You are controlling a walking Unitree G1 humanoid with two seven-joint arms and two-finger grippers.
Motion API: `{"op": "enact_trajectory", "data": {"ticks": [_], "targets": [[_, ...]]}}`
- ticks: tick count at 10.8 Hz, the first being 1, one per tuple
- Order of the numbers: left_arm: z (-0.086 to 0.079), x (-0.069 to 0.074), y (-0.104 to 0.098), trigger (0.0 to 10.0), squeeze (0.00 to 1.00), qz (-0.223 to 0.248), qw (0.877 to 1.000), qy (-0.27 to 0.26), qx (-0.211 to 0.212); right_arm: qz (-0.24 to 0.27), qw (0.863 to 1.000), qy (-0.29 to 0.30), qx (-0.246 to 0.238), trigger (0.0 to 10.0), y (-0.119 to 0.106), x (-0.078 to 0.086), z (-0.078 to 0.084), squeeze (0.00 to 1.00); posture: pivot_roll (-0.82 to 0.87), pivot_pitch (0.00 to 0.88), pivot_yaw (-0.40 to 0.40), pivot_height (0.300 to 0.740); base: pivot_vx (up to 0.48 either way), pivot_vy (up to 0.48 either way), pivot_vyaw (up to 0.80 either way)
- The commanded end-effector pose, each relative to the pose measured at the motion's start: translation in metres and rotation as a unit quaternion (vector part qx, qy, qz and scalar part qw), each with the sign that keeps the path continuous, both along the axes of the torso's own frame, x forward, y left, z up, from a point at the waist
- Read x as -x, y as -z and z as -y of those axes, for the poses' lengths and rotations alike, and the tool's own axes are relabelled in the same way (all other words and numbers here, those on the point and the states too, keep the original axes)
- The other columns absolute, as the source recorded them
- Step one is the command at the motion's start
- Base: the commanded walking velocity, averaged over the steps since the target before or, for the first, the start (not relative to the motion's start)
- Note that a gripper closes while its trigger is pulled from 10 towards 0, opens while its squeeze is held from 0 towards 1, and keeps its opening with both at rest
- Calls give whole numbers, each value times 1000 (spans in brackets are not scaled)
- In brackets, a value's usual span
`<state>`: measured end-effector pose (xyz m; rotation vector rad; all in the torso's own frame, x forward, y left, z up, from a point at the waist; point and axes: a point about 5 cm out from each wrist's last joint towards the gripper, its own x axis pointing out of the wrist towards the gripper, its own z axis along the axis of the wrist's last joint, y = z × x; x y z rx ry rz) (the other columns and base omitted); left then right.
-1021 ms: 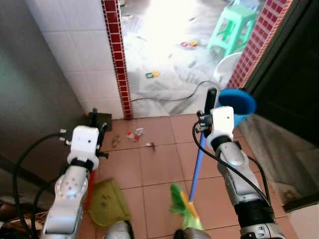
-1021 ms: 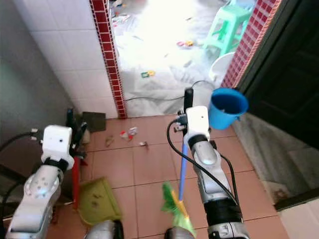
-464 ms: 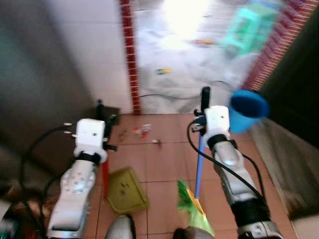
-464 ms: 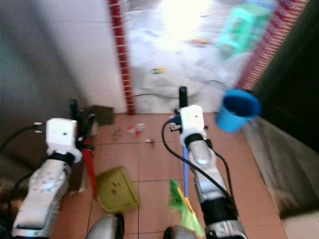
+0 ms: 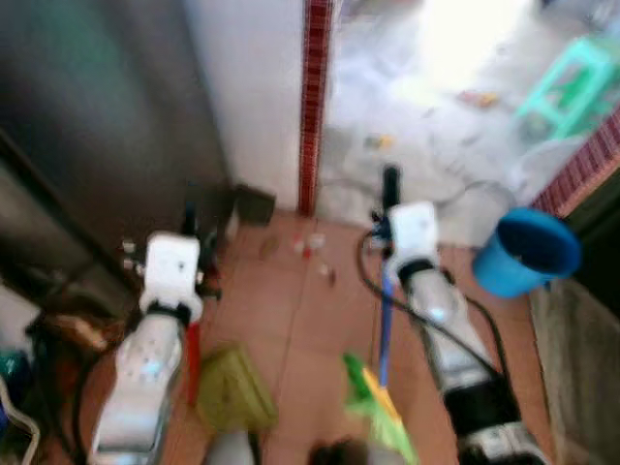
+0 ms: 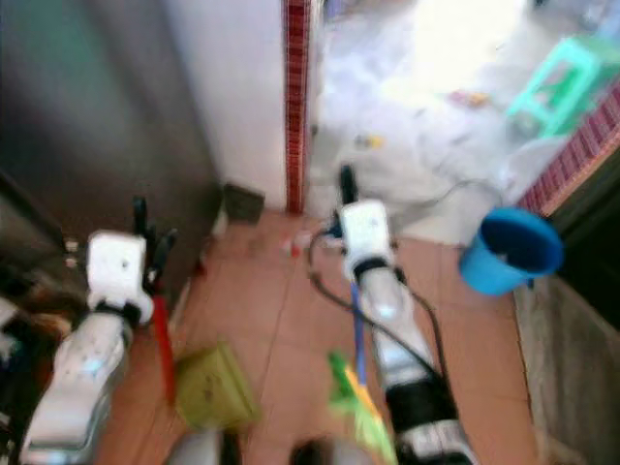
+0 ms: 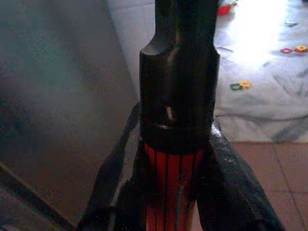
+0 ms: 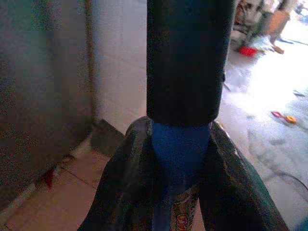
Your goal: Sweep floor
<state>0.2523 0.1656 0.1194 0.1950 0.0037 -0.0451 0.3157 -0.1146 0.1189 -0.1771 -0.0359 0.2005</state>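
The blue broom [image 5: 385, 325] is grasped by the right hand [image 8: 179, 159]; the red-handled dustpan [image 5: 232, 392] is gripped by the left hand [image 7: 174, 168], with litter [image 5: 312, 246] lying ahead.

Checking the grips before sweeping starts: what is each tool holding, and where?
Left tool grips the dustpan's red handle just below its black cap. Right tool grips the broom's blue handle just below its black end.

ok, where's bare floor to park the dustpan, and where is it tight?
Free: terracotta tiles between the green plastic dustpan and blue-handled broom, and between the broom and the blue plastic bucket. Crowded: small litter scraps on the tiles by the red-tiled pillar; the left gripper with its red dustpan handle sits close to the dark wall.
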Motion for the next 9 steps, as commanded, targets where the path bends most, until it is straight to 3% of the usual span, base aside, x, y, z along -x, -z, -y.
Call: {"op": "enact_trajectory", "data": {"ticks": [1,4,6,8,9], "targets": [[4,-2,-14,10000,0,37,999,1,11,19,1000,11,6,10000,-7,-1,8,0,8,92,-9,740,0,0,0],[7,0,-11,10000,0,35,995,-25,93,8,1000,21,-19,10000,-2,-2,10,0,4,95,-17,740,0,0,0],[9,2,-11,10000,0,42,995,-29,86,20,999,26,-24,10000,-8,-4,12,0,3,92,-17,740,0,0,0],[6,-1,-12,10000,0,46,996,-27,68,4,999,50,-13,10000,1,-6,20,0,11,86,-22,740,0,0,0],[3,-4,-13,10000,0,45,997,-18,63,3,999,49,-20,10000,-1,-7,17,0,11,85,-23,740,0,0,-800]]}}
